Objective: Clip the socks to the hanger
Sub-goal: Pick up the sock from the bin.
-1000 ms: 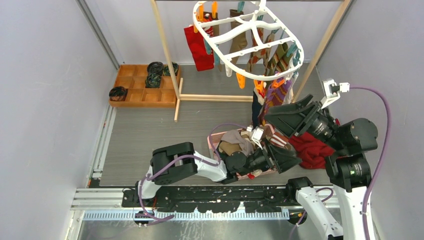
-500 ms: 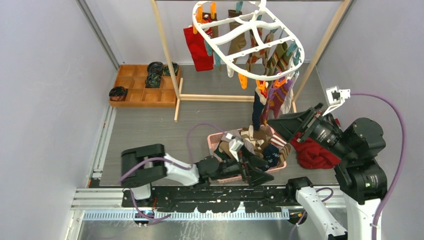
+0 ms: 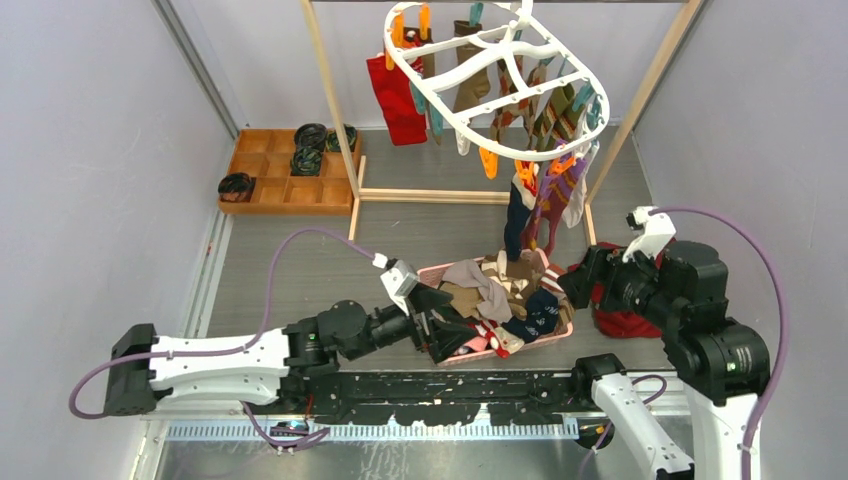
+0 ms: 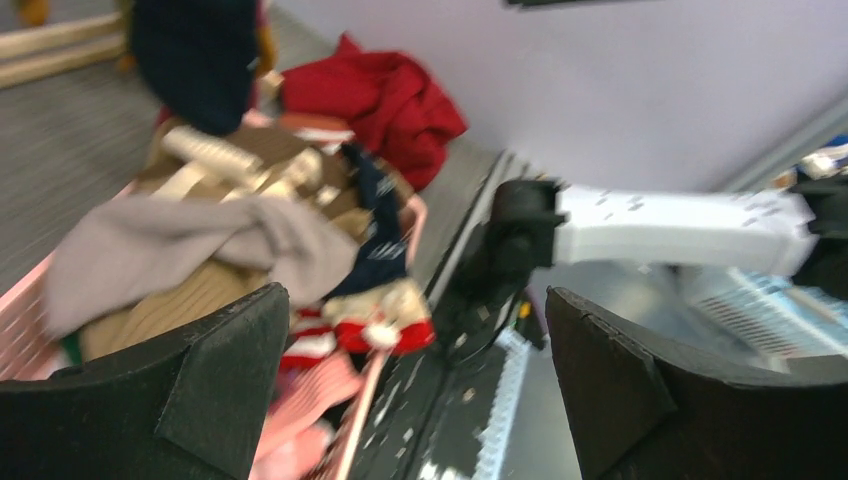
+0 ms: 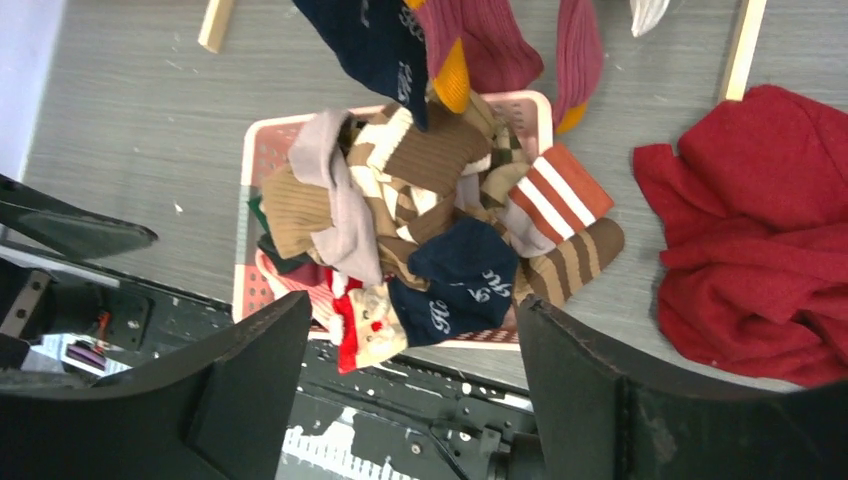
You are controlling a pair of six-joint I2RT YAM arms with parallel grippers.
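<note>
Left gripper [image 3: 437, 325], lower centre of the top view: jaws released and wide apart, nothing between them. It hovers well above the near-left rim of the pink basket [image 3: 434, 272]. In the left wrist view the same gripper [image 4: 418, 300] faces the pile from the side.

Loose socks [image 3: 500, 295]: heaped in the basket on the table, just ahead of the left jaws and to their right in the top view. A grey sock [image 4: 220, 240] lies on top. Its long axis runs left to right across the left wrist view, roughly along the line between the jaws rather than across it.

Right gripper [image 3: 580, 285]: jaws also released and empty, just beside the basket's right end, higher up. Its wrist view looks down on the heap [image 5: 420, 220].

Red cloth [image 3: 625, 322]: on the table right of the basket.

Hanger [image 3: 428, 100]: top centre, well beyond the basket, several socks already pegged.

Assessment: left arm is nearer the pile. A turn of its wrist appears needed before closing on the grey sock.
</note>
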